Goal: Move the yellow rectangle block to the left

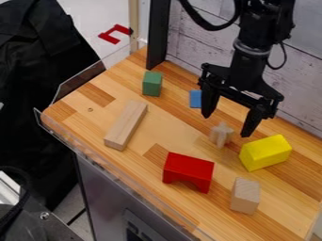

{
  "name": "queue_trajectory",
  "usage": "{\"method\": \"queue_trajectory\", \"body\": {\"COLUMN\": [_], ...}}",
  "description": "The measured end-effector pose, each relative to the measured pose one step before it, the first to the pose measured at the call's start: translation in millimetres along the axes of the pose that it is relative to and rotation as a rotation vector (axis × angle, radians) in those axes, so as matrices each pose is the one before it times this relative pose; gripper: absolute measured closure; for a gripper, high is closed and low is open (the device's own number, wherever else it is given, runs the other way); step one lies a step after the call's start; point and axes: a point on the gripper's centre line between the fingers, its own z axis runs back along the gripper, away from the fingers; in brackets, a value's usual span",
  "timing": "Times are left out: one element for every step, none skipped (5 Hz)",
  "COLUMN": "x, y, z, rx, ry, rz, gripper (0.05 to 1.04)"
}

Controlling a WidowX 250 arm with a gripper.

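Note:
The black gripper [229,122] hangs over the back right part of the wooden table, its two fingers spread wide with nothing held between them. The yellow block [265,153] lies on the table at the right, in front of and slightly right of the gripper's right finger. A gap shows between that finger and the block in the view.
On the wooden table [170,129] are a small star-like wooden piece [221,134] below the gripper, a red arch [189,171], a wooden cube [245,195], a long plank [126,125], a green block [152,84] and a blue block [196,99]. A wall stands behind.

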Motion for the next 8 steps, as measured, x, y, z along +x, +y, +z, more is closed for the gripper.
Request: {"method": "queue_trajectory", "body": {"x": [-3.56, 4.34, 0.14, -1.68, -2.93, -0.28, 7.87, 10.00], "y": [0.71, -2.81, -10.00, -4.86, -7.85, -7.80, -14.12, -6.48], "z": [-11.56, -5.29, -5.98, -6.06, 2.65, 5.95, 10.32, -5.97], "rx": [0.0097, 0.0110, -0.0092, -0.0272, -0.0480, 0.0038, 0.0130, 0.0162], "ry": [0.0371, 0.0244, 0.0058, -0.0115, -0.0401, -0.0227, -0.0210, -0.0003], "rz": [-0.0006, -0.0219, -0.0308, -0.0154, -0.0385, -0.0398, -0.0641, -0.0433], "gripper": [0.085, 0.085, 0.085, 0.085, 0.085, 0.085, 0.085, 0.085]}}
